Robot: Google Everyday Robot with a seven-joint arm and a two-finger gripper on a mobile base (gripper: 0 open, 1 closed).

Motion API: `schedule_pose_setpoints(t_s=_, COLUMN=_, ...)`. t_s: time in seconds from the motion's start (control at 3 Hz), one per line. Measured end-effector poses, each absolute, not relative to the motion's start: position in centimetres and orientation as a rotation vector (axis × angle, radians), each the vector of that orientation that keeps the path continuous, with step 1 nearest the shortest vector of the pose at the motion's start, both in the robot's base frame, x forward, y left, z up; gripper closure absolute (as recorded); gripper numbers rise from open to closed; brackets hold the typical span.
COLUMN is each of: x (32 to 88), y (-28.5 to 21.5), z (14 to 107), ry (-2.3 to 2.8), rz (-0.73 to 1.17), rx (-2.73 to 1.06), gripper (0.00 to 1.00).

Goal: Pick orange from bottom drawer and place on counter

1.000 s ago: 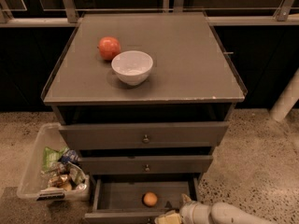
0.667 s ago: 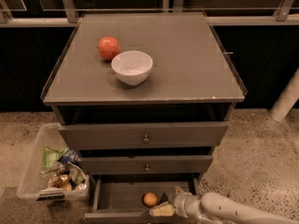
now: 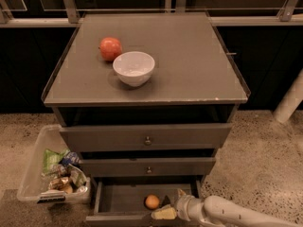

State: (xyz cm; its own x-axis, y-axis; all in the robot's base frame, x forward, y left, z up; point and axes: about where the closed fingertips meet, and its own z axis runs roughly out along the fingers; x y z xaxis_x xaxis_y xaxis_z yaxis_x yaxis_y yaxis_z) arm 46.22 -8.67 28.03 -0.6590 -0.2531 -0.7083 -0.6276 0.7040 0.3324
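The orange is small, round and pale, and lies inside the open bottom drawer, near its front. My gripper reaches in from the lower right on a white arm, with its fingers open just right of the orange, close to it. One finger lies low at the drawer front, the other points up by the drawer's right side. The counter is the broad grey top of the cabinet above.
A white bowl and a larger red-orange fruit sit on the counter's left half. The two upper drawers are slightly ajar. A clear bin of snack packets stands on the floor at the left. A white post stands at the right.
My gripper has moved left and into the bottom drawer, closing in on the orange. The orange has not moved.
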Motion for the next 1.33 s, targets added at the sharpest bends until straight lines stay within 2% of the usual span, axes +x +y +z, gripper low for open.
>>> schedule_pose_setpoints(t_s=0.67, x=48.9, y=-3.9, z=21.8, ry=2.295, rz=0.863, rx=-0.756, gripper=0.00)
schedule_pose_setpoints(t_s=1.33, x=50.5, y=-3.3, z=20.4, ry=2.316, rz=0.834, rx=-0.750, gripper=0.00)
